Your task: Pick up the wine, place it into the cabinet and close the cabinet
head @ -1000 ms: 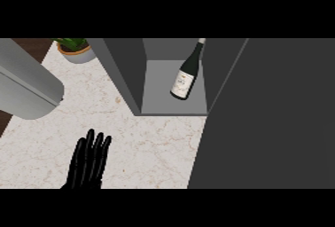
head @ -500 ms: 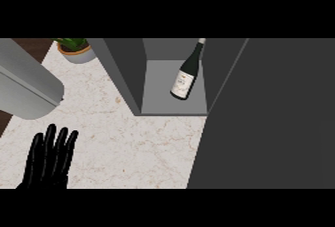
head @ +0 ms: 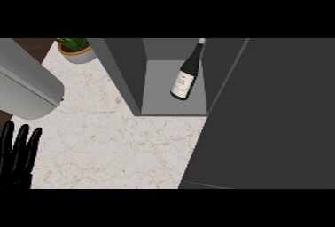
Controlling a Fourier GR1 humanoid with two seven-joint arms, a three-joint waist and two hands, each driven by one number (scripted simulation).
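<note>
- at the lower left edge of the head view, the black left hand [head: 16, 153] shows with its fingers straight, side by side and pointing up the frame; it holds nothing and lies over the counter's left margin.
- beside it and beyond, the pale speckled stone counter top [head: 111, 150] spreads across the middle of the view, bare where it shows.
- along the right side, a large dark grey flat panel [head: 268, 128], seemingly the cabinet's door standing open, covers much of the frame from the bottom upward; whether it is the door i cannot tell for certain.
- at the left, a big light grey rounded cylinder [head: 26, 86] slants over the counter's edge; what it belongs to cannot be told.
- farther up, the grey open-fronted cabinet [head: 124, 71] stands on the counter, its inner shelf visible between its walls.
- inside that compartment the dark green wine bottle with a white label [head: 186, 77] stands, touched by no hand, its neck slanting toward the upper right.
- at the far upper left, a small green plant in a tan pot [head: 77, 49] sits on the counter, just left of the cabinet's wall.
- the right hand is out of sight.
</note>
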